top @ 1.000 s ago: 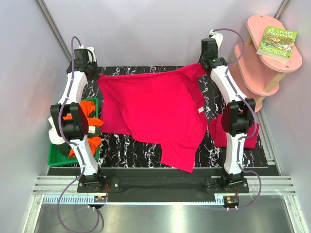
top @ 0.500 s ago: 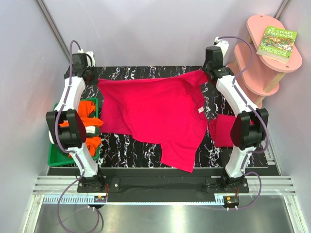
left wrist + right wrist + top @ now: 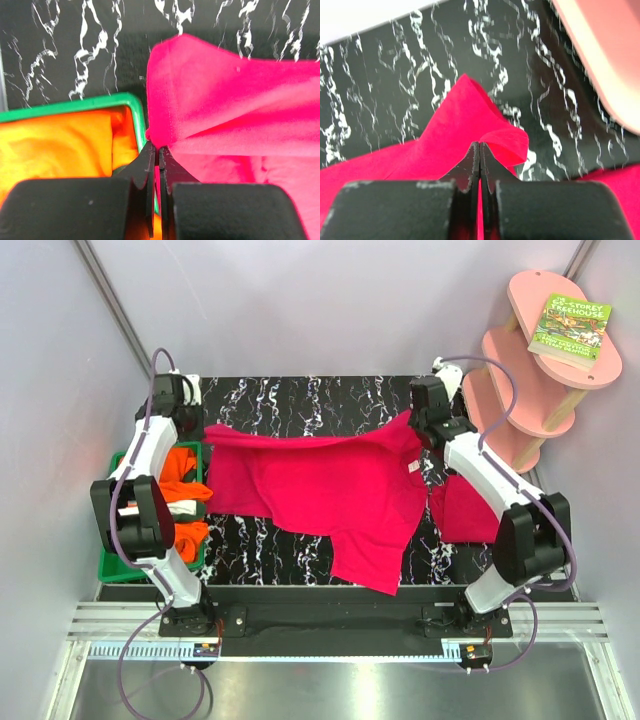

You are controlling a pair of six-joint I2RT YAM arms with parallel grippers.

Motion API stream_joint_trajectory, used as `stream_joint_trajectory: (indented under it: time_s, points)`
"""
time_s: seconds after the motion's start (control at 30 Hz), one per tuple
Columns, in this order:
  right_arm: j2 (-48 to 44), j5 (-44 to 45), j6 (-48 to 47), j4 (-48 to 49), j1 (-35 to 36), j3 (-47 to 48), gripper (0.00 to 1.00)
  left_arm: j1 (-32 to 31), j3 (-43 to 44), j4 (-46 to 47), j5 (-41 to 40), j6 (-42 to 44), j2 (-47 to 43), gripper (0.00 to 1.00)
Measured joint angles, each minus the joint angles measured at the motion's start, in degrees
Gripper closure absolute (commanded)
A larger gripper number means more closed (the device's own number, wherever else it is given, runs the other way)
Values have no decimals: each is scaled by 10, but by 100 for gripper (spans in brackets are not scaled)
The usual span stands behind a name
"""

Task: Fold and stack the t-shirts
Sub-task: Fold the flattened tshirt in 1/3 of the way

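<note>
A crimson-pink t-shirt (image 3: 330,490) lies spread across the black marbled table (image 3: 300,400), its near part hanging toward the front edge. My left gripper (image 3: 205,428) is shut on its far left corner (image 3: 165,90), next to the tray. My right gripper (image 3: 415,420) is shut on its far right corner (image 3: 470,120). Both corners are lifted and the far edge sags between them. A second crimson-pink shirt (image 3: 460,510) lies folded at the right, under my right arm. Orange shirts (image 3: 180,465) and a bit of white cloth (image 3: 110,520) sit in the tray; the orange cloth also shows in the left wrist view (image 3: 55,145).
A green plastic tray (image 3: 115,565) stands at the table's left edge; its rim shows in the left wrist view (image 3: 135,112). A pink tiered shelf (image 3: 530,380) with a book (image 3: 570,325) stands at the far right, close to my right arm. Grey walls close in the back and sides.
Both grippers have pulled the shirt's far corners toward the near side. The far edge has come forward over the shirt, baring more table at the back.
</note>
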Motion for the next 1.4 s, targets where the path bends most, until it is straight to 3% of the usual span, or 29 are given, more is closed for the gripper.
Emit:
stream_joint_trajectory:
  time_s: [0.3,0.77,1.4]
  points:
    - [-74,10,56,-9,30,-101,100,2,-31,0,-3,14,-1,100]
    - [-84,3,130,-35,57,-194,100,2,-31,-2,-9,17,41,97]
    - [-44,-8,140,-56,58,-187,100,-2,-4,-24,-15,18,92,100]
